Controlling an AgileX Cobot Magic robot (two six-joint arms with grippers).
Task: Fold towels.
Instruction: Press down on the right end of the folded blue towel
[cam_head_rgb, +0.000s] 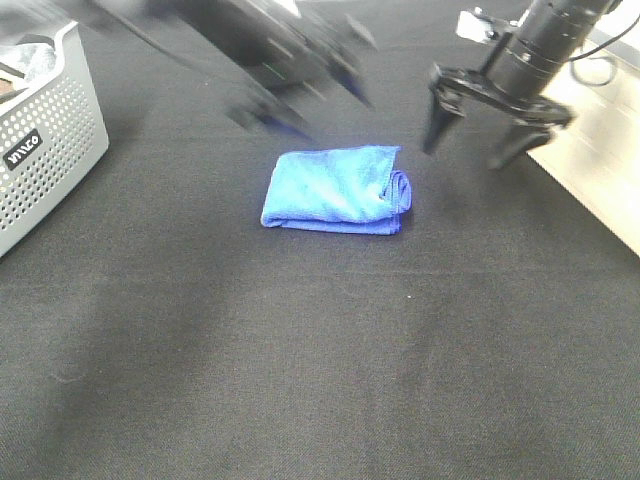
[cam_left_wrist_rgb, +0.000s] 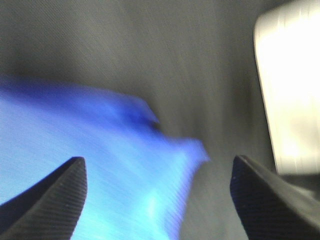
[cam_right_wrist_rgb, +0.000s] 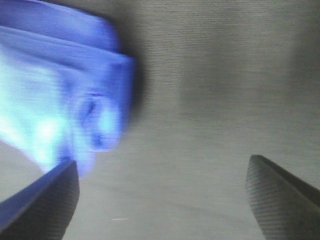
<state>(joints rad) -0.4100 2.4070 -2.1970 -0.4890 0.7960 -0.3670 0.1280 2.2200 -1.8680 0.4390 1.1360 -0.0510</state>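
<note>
Folded blue microfibre towel lies at the middle of the black cloth table.
Near it, left fingers are part open and right fingers gape wide, empty; the white label on the grey perforated plastic basket cannot be read for sure.

Exterior high view: bright, even overhead light, with faint soft shadows on the dark desk. The left arm is heavily motion-blurred; the right arm is slightly blurred. Both wrist views are smeared. The towel is overexposed to pale blue glare, the fingers are comparatively crisp, and a white patch is blown out.

The left gripper is blurred; the basket is cropped.
</note>
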